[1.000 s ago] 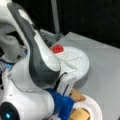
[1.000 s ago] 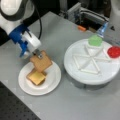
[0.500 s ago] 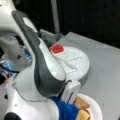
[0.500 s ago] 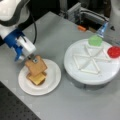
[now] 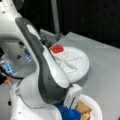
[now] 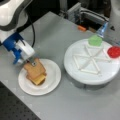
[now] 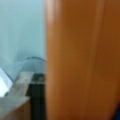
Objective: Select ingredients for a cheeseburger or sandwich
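Front view, arm filling the near left: the white-and-grey arm (image 5: 42, 75) blocks most of the scene. Behind it, the white round divided tray (image 5: 75, 62) sits on the grey table (image 5: 105, 65), with the red tomato disc (image 5: 57, 49) on its far left edge. At the bottom, the gripper (image 5: 75, 106), blue at its base, holds a tan toast square (image 5: 83, 107) above the white paper plate (image 5: 96, 105). Its jaws are hidden here.

Front view from the opposite side: paper plate (image 6: 40, 77) at near left, divided tray (image 6: 92, 65) at right, the two well apart. Above the food on the plate, the gripper holds the tan toast square (image 6: 33, 70), tilted, a yellow cheese square (image 6: 38, 80) showing at its near edge, a dark layer just under that. The gripper (image 6: 32, 62) sits at the far left corner of the top toast, touching it; the jaws clamp the toast. On the tray, the green lettuce piece (image 6: 95, 40) lies at the far side and the tomato disc (image 6: 114, 52) at the right edge.

Wrist view: a tan-orange surface (image 7: 82, 60), very close, fills the right two-thirds. Pale ground at left. Fingers not made out.
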Available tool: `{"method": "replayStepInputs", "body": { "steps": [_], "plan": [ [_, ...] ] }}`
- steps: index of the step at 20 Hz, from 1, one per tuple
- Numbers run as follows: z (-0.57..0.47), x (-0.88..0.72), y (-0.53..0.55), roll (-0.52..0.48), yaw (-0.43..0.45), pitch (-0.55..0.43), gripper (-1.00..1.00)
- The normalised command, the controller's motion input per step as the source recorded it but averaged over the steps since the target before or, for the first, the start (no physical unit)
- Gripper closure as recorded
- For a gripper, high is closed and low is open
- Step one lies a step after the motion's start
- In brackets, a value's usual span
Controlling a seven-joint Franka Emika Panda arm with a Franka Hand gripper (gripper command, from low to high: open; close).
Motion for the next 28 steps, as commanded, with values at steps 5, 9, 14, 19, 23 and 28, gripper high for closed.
{"method": "replayStepInputs", "body": {
  "steps": [5,9,14,19,23,28],
  "plan": [
    [-0.12,0.26,-0.21,-0.03,0.268,0.03,1.0],
    [-0.11,0.25,-0.19,-0.02,0.281,0.027,1.0],
    [-0.1,0.29,-0.24,-0.019,0.311,0.03,1.0],
    [-0.11,0.33,-0.31,0.002,0.338,0.057,1.0],
    [-0.1,0.34,-0.31,0.026,0.336,0.078,1.0],
    [-0.09,0.35,-0.27,0.053,0.322,0.095,1.0]
  ]
}}
